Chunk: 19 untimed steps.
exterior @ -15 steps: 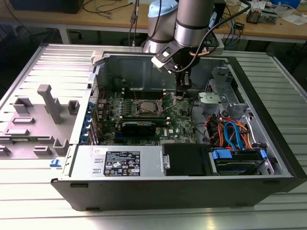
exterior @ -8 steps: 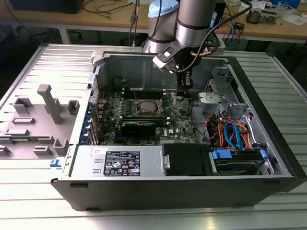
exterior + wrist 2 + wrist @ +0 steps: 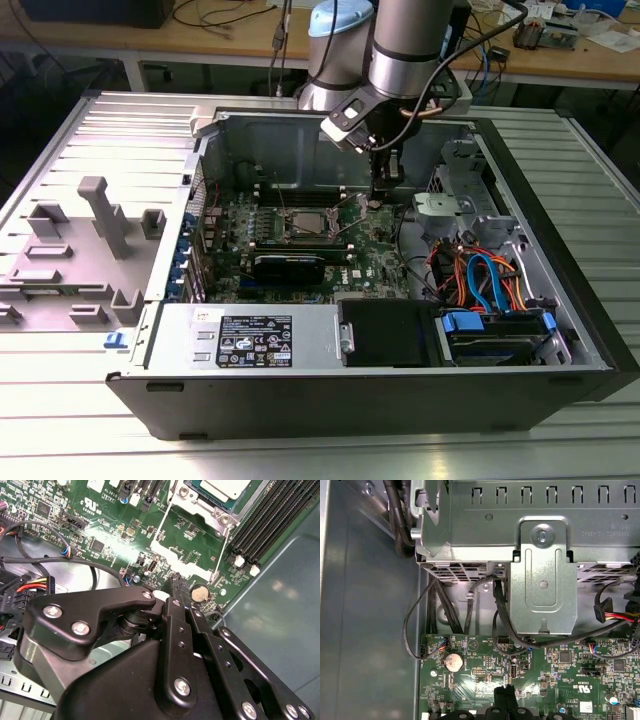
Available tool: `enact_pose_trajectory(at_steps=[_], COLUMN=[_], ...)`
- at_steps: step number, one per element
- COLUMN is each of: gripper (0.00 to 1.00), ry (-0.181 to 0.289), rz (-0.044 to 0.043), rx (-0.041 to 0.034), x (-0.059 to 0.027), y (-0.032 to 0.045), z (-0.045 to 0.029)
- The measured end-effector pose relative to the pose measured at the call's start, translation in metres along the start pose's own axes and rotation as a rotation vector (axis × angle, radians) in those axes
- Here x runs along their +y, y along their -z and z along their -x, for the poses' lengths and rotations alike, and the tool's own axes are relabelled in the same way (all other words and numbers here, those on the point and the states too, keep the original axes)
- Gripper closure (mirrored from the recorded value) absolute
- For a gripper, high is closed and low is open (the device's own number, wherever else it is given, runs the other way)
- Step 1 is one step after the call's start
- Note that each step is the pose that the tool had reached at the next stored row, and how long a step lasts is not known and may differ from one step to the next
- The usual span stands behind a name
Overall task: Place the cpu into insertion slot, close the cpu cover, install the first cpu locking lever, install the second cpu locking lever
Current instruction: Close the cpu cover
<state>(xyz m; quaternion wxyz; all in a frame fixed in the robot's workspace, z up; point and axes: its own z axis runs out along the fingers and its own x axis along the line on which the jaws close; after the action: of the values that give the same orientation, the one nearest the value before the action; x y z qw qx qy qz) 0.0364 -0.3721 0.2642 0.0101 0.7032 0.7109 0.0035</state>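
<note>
The cpu shows its silvery top inside the insertion slot on the green motherboard. The cpu cover is a metal frame swung open off the chip. Two thin wire levers run out from the socket's sides over the board. My gripper hangs low over the board on the exterior view's right of the socket, apart from it. Its black fingertips sit pressed together, shut with nothing between them. The tip is close to the round coin battery.
Black memory slots run beside the socket. A metal drive cage and dark cables stand beyond the gripper. Orange and blue cables and the power supply fill the case front. A grey fixture stands outside.
</note>
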Motion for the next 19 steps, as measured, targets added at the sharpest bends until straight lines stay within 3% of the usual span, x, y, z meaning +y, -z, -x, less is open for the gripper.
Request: enact_pose_trajectory(at_steps=[10,19], gripper=[0.89,0.89], ry=[0.0,0.003], rz=[-0.0005,-0.0008], rx=[-0.0001,0.0001], x=[0.0071,0.0071], y=[-0.0005,-0.0055], z=[0.0001,0.0])
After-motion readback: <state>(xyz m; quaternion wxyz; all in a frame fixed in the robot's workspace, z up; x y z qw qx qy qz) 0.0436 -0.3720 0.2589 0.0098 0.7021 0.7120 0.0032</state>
